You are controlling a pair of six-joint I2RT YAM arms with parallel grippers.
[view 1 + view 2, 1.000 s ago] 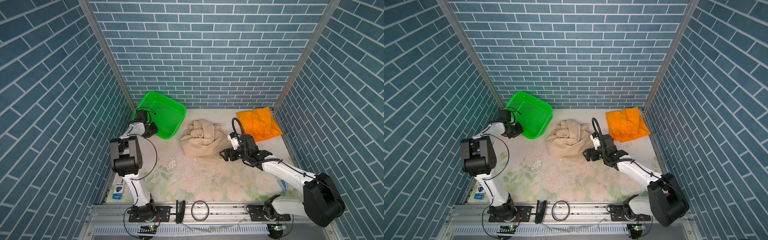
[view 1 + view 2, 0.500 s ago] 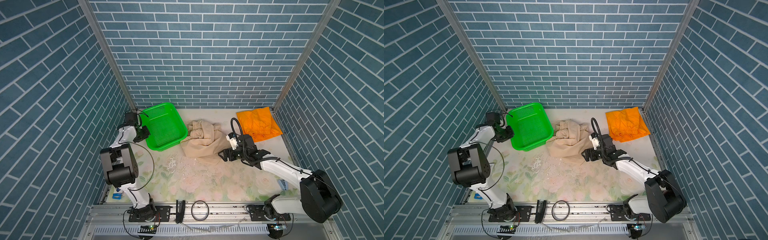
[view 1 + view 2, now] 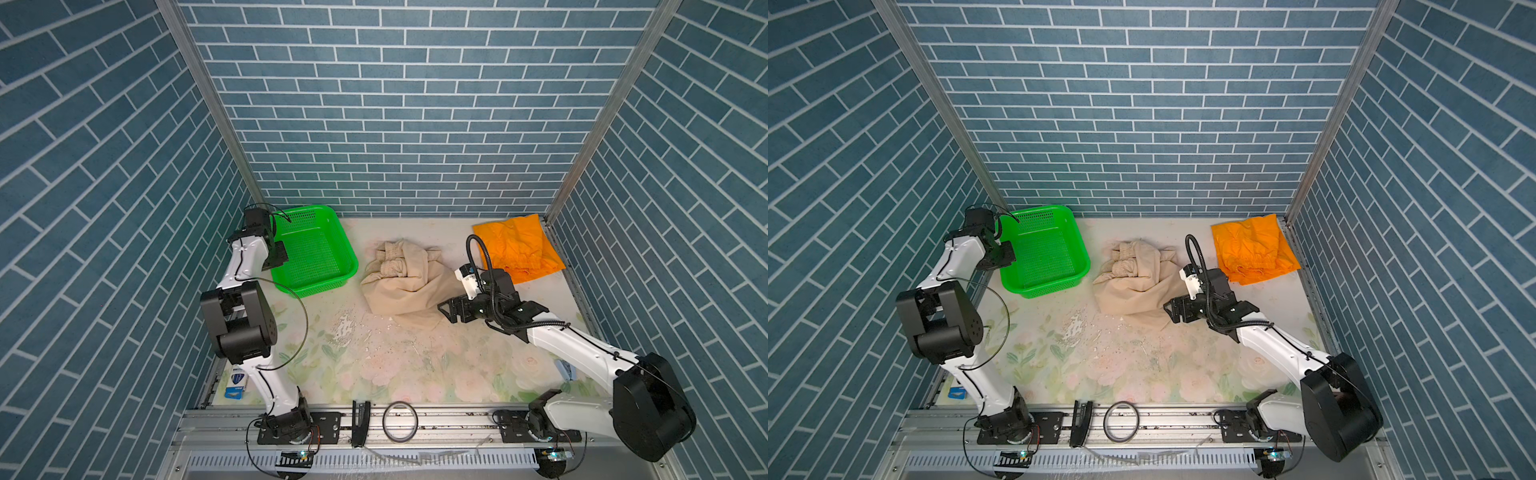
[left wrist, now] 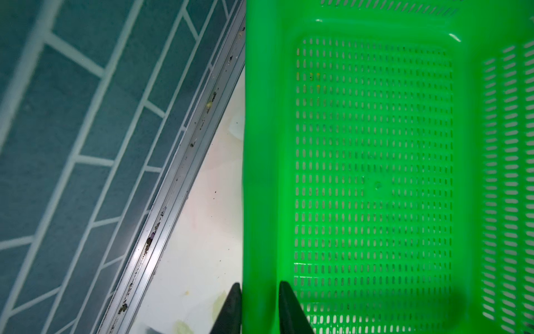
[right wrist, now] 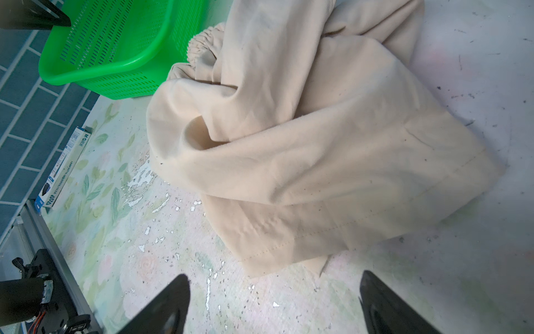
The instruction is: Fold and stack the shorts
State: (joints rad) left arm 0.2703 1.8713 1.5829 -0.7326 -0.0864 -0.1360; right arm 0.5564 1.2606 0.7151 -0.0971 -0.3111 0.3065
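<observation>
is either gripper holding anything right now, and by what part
The left gripper straddles the basket's side rim, seemingly gripping it; the right gripper is open and empty.

At the desk [image 3: 1142, 374] far-left corner, my left gripper [image 3: 1005, 254] is at the rim of the green basket [image 3: 1079, 249]. Crumpled beige shorts [image 3: 1133, 286] lie mid-desk, my right gripper [image 3: 1172, 313] just beside them. The orange shorts [image 3: 1252, 249] are in the far-right corner.

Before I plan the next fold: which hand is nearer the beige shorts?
Right. The right hand sits open just short of the beige shorts' hem; the left hand straddles the green basket's rim, beyond the basket from them.
</observation>
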